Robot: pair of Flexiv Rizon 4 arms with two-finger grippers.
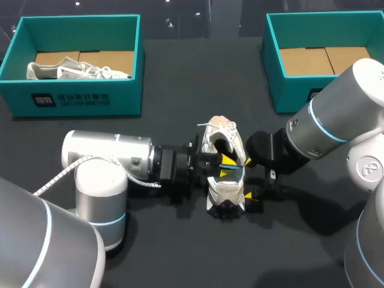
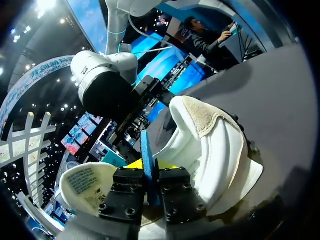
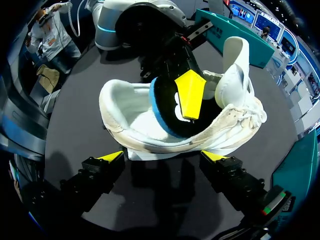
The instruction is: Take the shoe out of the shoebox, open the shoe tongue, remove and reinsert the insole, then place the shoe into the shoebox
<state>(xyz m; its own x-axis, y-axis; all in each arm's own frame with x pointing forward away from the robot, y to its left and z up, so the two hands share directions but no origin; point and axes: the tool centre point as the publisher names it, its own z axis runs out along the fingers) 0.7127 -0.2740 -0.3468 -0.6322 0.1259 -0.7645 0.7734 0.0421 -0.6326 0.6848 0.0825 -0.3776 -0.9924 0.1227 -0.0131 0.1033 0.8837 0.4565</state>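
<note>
The shoe [image 1: 227, 191] sat on the dark table [image 1: 180, 252] between the two teal boxes, out of both and nearer the arms than either. The left box [image 1: 84, 99] held a second shoe [image 1: 72, 71]. The right box [image 1: 288, 90] showed only its cardboard floor.

From overhead, the left gripper [image 1: 228, 165] reached into the shoe's opening. Only specks of yellow and a thin blue line marked the insole [image 1: 231, 167] there, so the grip could not be read. The left wrist view settled it: the insole's blue edge [image 2: 148, 160] stood upright, pinched between the two fingers of the left gripper [image 2: 150, 172], beside the shoe's heel collar [image 2: 220, 145].

The right wrist view showed the other face. One yellow tip of the left gripper [image 3: 189, 92] lay flat on the insole's black surface [image 3: 167, 107], which stood partly inside the shoe [image 3: 140, 120]. The tongue [image 3: 235, 65] was lifted up. The right gripper [image 3: 162, 157] had its fingers wide apart just short of the shoe's side, touching nothing I could see.

In the head view the right gripper [image 1: 249, 180] was half hidden by its own wrist. How far the insole reached into the toe stayed hidden in every view.
</note>
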